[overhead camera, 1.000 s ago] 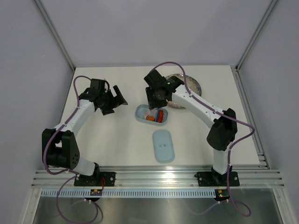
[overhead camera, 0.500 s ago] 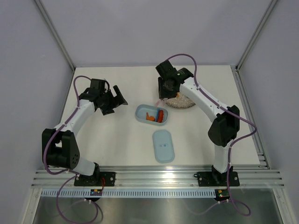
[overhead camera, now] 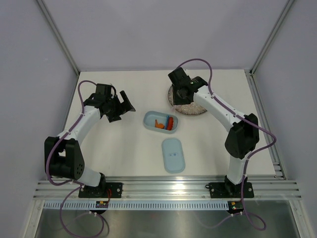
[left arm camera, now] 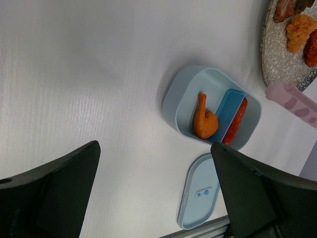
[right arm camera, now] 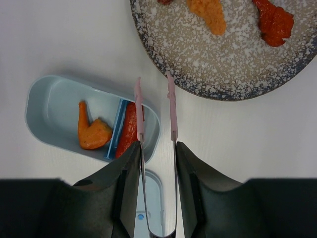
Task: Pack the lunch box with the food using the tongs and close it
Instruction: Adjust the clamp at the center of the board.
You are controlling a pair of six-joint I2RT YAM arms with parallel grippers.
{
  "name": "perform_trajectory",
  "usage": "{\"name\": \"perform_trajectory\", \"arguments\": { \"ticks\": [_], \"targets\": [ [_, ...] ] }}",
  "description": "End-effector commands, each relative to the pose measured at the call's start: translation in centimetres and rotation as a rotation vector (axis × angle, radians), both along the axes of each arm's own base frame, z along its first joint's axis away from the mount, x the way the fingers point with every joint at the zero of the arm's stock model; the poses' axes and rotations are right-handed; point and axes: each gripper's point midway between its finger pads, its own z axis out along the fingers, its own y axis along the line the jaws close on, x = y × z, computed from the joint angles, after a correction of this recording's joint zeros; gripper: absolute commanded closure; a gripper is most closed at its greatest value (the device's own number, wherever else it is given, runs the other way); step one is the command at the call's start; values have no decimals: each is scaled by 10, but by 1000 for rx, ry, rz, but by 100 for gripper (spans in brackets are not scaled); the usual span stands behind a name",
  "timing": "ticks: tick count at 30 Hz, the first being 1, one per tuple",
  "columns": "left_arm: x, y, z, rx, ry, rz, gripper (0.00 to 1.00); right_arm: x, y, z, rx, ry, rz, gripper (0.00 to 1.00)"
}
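The small pale-blue oblong plastic lunch box (overhead camera: 160,122) sits open at the middle of the white worktop (overhead camera: 124,148). It holds an orange drumstick-shaped piece (right arm camera: 91,131), a blue divider (right arm camera: 115,131) and a red sausage-like stick (right arm camera: 129,131). Its matching oblong lid (overhead camera: 173,154) lies flat nearer the arm bases. Just beside the tub, a round grey speckled plate (right arm camera: 223,64) carries an orange bite (right arm camera: 208,12) and a red bite (right arm camera: 272,20). The right tool (right arm camera: 157,148) grips slim pale-pink tongs (right arm camera: 171,109), their tips apart between the tub and the plate rim. The left tool (left arm camera: 154,146) gapes wide, empty, well apart
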Motion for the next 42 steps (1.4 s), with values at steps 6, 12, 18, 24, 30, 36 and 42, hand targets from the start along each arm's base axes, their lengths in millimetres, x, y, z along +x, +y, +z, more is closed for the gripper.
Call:
{"name": "perform_trajectory", "arguments": {
  "ticks": [6,12,18,24,30,36,42],
  "targets": [
    [4,-1,5,-16,-28,-6,1,16,-9,41,23,-194,-29,60],
    [3,-2,5,-18,-26,-9,1,9,-29,48,10,-288,-61,60],
    [4,-4,5,-35,-28,-12,1,-19,-71,40,16,-355,-164,60],
    [6,-6,8,-42,-35,-14,1,-71,-112,-3,27,-295,-306,61],
    [7,-9,6,-58,-33,-15,1,-117,-116,-48,135,-149,-385,60],
    [8,-12,5,-72,-29,-21,1,-145,-120,-79,159,-26,-473,60],
    [8,-12,2,-72,-22,-21,1,-162,-113,-103,171,83,-485,60]
  ]
}}
